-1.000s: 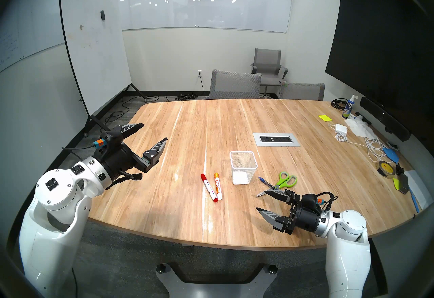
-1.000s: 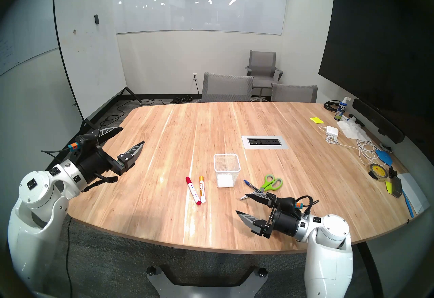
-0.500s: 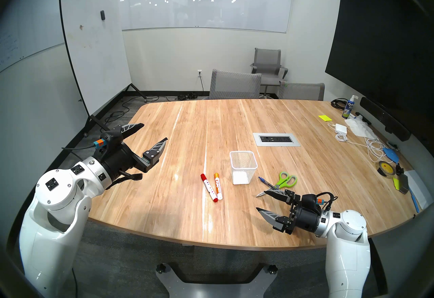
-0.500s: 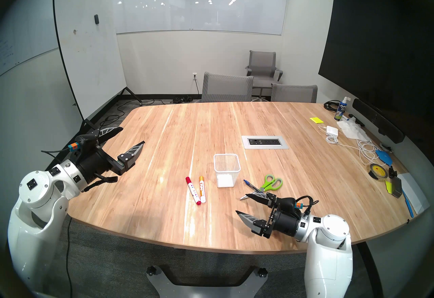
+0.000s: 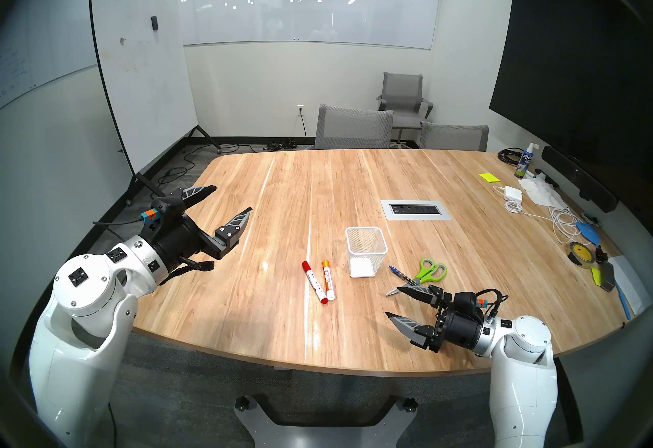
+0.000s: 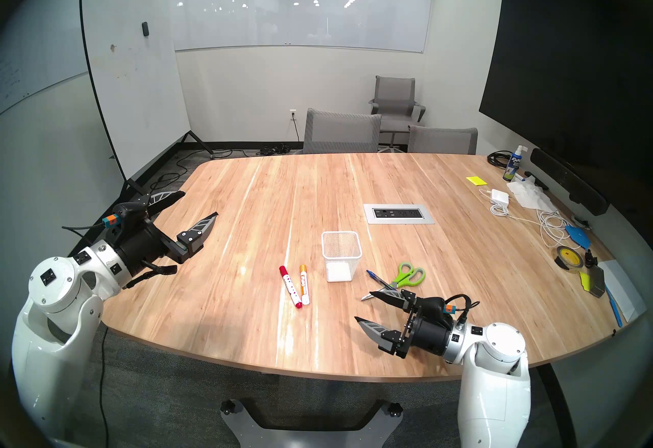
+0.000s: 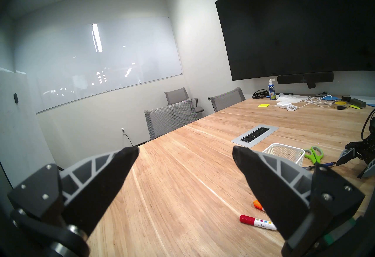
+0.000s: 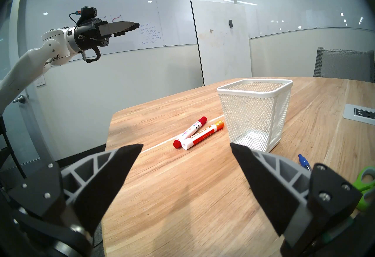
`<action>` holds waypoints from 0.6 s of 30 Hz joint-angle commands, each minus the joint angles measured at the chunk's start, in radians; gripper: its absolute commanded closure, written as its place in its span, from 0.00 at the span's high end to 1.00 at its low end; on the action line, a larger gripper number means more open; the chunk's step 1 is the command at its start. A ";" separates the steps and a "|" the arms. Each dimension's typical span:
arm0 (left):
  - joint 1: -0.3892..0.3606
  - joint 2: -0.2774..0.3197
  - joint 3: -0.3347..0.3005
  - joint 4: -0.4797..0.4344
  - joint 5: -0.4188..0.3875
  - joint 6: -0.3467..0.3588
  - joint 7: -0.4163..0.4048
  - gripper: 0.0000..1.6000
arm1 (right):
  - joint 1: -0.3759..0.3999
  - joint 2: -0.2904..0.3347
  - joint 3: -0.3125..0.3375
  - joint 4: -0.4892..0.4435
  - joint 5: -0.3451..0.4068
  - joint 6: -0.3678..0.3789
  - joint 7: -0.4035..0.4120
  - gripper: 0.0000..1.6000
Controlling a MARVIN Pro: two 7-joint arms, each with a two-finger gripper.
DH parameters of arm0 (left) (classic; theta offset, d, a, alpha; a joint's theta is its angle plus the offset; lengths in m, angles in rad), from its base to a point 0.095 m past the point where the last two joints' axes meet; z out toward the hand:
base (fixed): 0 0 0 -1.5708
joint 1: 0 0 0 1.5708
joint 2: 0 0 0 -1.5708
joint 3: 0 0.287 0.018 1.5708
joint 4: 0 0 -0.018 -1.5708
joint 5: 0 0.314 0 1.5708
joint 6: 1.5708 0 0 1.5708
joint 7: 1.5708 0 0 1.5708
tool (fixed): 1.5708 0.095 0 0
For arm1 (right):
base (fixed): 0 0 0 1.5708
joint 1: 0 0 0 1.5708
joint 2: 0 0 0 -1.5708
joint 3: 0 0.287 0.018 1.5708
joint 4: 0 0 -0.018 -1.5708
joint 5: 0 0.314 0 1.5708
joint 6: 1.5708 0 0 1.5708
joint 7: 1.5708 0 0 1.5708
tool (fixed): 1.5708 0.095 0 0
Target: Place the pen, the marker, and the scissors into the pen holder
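The white wire-mesh pen holder (image 5: 366, 250) stands upright and empty mid-table; it also shows in the right wrist view (image 8: 254, 112). Two thick white markers lie side by side to its left, one with a red cap (image 5: 314, 281) and one with an orange cap (image 5: 327, 279). The thin blue pen (image 5: 401, 274) and the lime-green scissors (image 5: 429, 271) lie to its right, the pen crossing the blades. My right gripper (image 5: 392, 303) is open and empty, hovering just in front of the scissor tips. My left gripper (image 5: 233, 197) is open and empty, raised over the table's left edge.
A grey power socket plate (image 5: 415, 209) sits behind the holder. The table's right side holds a charger with white cables (image 5: 513, 193), a tape roll (image 5: 579, 253), sticky notes (image 5: 489, 177) and a spray bottle (image 5: 525, 161). Grey chairs (image 5: 353, 127) stand at the far edge.
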 commanded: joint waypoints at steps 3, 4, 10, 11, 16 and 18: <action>-0.001 0.002 -0.002 -0.014 0.000 0.000 -0.001 1.00 | 0.005 0.000 -0.001 -0.011 0.008 0.000 -0.001 1.00; -0.001 0.002 -0.002 -0.014 0.000 0.000 -0.001 1.00 | 0.005 0.000 -0.001 -0.011 0.007 0.000 -0.001 1.00; -0.001 0.002 -0.002 -0.014 0.001 0.000 -0.001 1.00 | 0.005 0.000 -0.001 -0.011 0.007 0.000 -0.001 1.00; -0.001 0.002 -0.002 -0.014 0.001 0.000 -0.001 1.00 | 0.005 0.000 -0.001 -0.011 0.007 0.000 -0.001 1.00; -0.001 0.001 -0.002 -0.014 0.001 0.000 -0.001 1.00 | 0.005 0.000 -0.001 -0.011 0.007 0.000 -0.001 1.00; -0.001 0.001 -0.002 -0.014 0.001 0.000 -0.001 1.00 | 0.005 0.000 -0.001 -0.011 0.007 0.000 -0.001 1.00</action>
